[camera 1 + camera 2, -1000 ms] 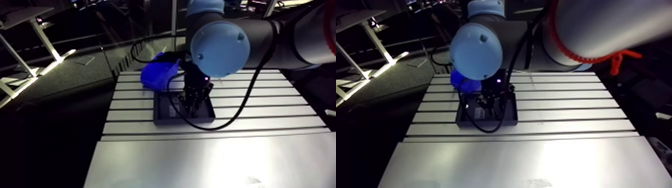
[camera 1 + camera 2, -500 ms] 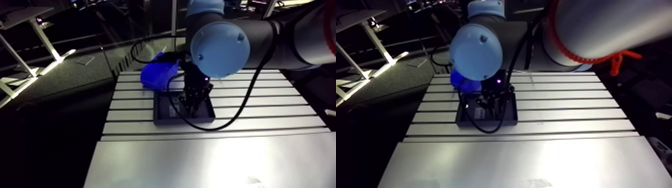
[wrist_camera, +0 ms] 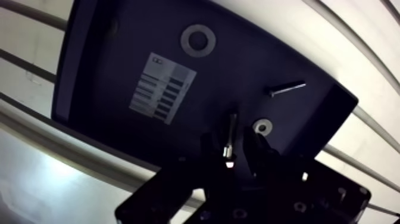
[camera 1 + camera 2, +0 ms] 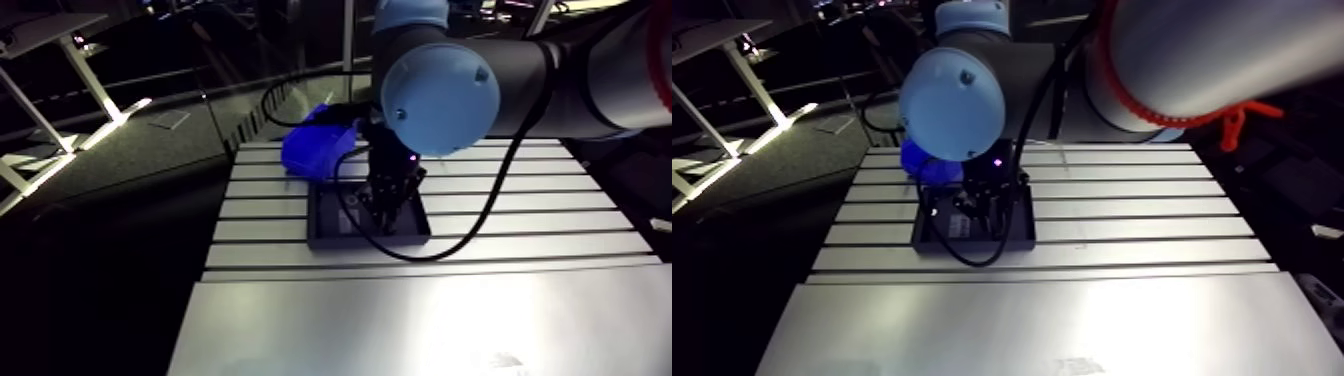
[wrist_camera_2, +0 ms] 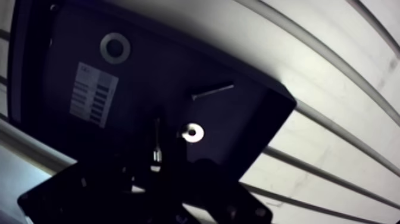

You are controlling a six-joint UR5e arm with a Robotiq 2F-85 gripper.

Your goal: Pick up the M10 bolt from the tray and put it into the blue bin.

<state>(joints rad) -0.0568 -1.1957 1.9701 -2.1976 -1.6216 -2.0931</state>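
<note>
Only the claw's fingers have moved closer together since just before: the arm stays parked low over the tray, so I judge the pick not yet made. In the wrist view the claw is narrowly open, straddling the bolt near the tray's middle. I see no pinch on it. The bin sits at the tray's far-left corner.

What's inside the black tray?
A label, a large washer, a small washer, a loose bolt, and a second bolt by the gripper. The gripper hides the tray corner beneath it.
</note>
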